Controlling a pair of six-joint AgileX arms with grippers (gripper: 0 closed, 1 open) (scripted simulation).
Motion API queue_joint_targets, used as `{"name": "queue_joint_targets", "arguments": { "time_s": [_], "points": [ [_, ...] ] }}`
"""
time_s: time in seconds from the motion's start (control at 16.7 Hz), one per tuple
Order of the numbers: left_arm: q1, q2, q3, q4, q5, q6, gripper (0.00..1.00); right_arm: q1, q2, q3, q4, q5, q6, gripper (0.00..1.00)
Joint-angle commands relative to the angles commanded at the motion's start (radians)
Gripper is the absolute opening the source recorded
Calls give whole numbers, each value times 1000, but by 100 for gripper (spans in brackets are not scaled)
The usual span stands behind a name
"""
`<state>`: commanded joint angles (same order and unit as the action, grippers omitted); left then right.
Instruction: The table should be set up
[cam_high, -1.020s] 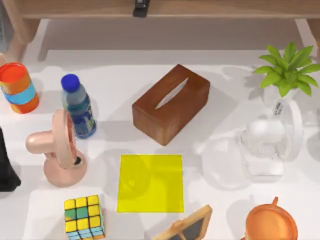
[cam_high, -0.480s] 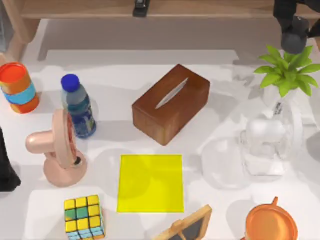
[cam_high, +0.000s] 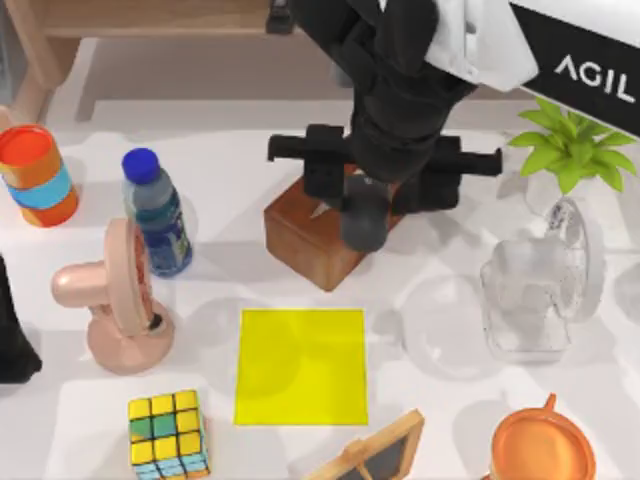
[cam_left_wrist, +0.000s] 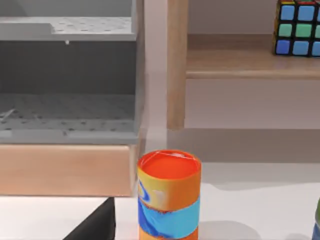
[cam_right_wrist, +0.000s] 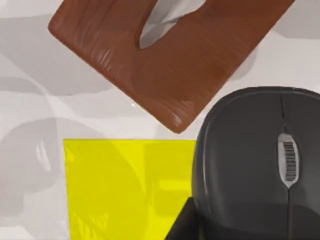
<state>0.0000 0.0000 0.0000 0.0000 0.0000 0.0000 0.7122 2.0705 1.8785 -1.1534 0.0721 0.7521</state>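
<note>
The white table (cam_high: 230, 150) carries a brown tissue box (cam_high: 300, 235) near the middle of the frame, with a yellow mat (cam_high: 300, 366) flat just below it. At the left stand a striped orange can (cam_high: 37, 175), a blue-capped bottle (cam_high: 157, 212), a pink fan (cam_high: 112, 300) and a colour cube (cam_high: 168, 433). At the right are a potted plant (cam_high: 575, 150), a white fan (cam_high: 535, 290), an orange cup (cam_high: 540, 445) at the lower edge, and a small framed board (cam_high: 375, 452) beside it.

- One tissue box (cam_high: 315, 240)
- One yellow mat (cam_high: 301, 366)
- One bottle (cam_high: 157, 212)
- Two fans: pink (cam_high: 115, 300), white (cam_high: 535, 295)
- Two puzzle cubes (cam_high: 168, 433) (cam_left_wrist: 300, 27)
- One mouse (cam_right_wrist: 260, 160)
- One plant (cam_high: 575, 145)
</note>
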Motion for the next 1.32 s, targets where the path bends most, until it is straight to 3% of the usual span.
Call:
{"name": "queue_joint_targets", "arguments": {
  "time_s": [0.42, 1.32],
  "points": [
    [0, 0, 0, 0, 0, 0, 100, 194, 144, -101, 101, 10, 145, 0],
    [0, 0, 0, 0, 0, 0, 100, 195, 144, -101, 115, 14, 157, 0]
  ]
}}
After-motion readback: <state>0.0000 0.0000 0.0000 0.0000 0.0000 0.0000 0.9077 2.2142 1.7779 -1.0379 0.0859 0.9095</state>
